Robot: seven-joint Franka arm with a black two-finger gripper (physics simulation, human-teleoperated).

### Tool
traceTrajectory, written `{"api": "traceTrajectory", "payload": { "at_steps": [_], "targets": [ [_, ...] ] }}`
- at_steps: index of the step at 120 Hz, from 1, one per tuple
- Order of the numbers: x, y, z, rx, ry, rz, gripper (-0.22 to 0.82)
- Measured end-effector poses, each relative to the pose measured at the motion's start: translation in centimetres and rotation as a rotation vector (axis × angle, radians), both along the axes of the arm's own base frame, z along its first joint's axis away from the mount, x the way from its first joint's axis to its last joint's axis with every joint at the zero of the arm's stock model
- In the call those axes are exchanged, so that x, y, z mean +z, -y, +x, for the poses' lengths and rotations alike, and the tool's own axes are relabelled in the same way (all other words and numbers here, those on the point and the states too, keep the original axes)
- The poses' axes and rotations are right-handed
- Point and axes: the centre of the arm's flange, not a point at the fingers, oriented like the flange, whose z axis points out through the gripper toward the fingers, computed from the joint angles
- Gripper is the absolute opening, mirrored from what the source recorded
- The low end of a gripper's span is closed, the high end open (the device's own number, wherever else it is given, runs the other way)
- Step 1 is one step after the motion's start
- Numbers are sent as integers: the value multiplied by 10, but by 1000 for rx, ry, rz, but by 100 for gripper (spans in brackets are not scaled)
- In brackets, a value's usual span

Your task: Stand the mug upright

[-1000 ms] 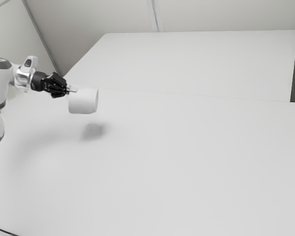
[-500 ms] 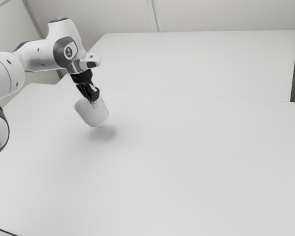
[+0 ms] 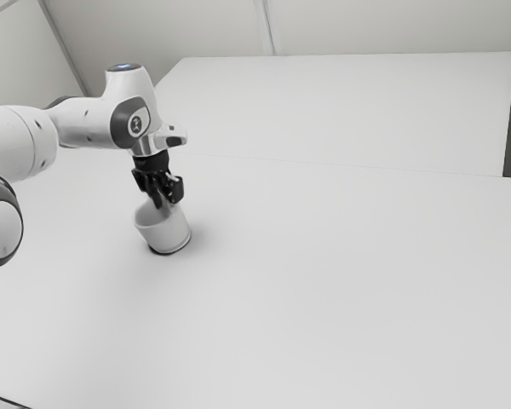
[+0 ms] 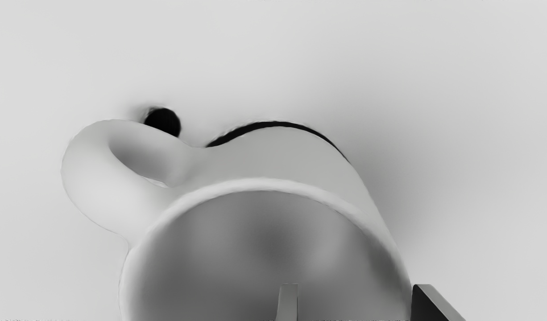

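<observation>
Note the white, cylindrical, handled mug (image 3: 166, 233), apparently upright on the flat white table (image 3: 341, 281), with the black two-finger gripper (image 4: 356, 285) open astride its rim (image 4: 264, 183). Judged at release; next, withdraw upward.

Passable: tabletop (image 3: 349, 281) from mug (image 3: 165, 235) toward exterior view's right, wide room. Also room inside mug mouth around inner finger (image 4: 287, 307). In the way: mug wall, between inner finger and outer finger (image 4: 434, 307), blocks sideways passage; handle (image 4: 88, 178) juts out away from outer finger; arm (image 3: 89, 128) occupies exterior view's left, above the table.
</observation>
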Motion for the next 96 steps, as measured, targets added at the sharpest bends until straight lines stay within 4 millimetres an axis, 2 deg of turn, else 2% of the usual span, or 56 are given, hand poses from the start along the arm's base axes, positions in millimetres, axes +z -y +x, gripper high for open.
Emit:
{"api": "traceTrajectory", "payload": {
  "at_steps": [12, 20, 26, 34, 43, 52, 65, 74, 85, 96],
  "targets": [
    [4, 0, 0, 28, 11, 0, 36],
    [14, 0, 1, 44, 31, 1, 43],
    [38, 2, -2, 51, 62, -1, 46],
    [84, 7, -4, 64, 112, -19, 50],
    [116, 6, -7, 83, 132, -36, 53],
    [136, 3, -10, 106, 136, -55, 55],
    [175, 0, -26, 130, 155, -76, 57],
    [197, 7, -36, 112, 170, -83, 58],
    [228, 18, -39, 76, 210, -82, 59],
    [245, 28, -42, 50, 223, -68, 60]
  ]
}}
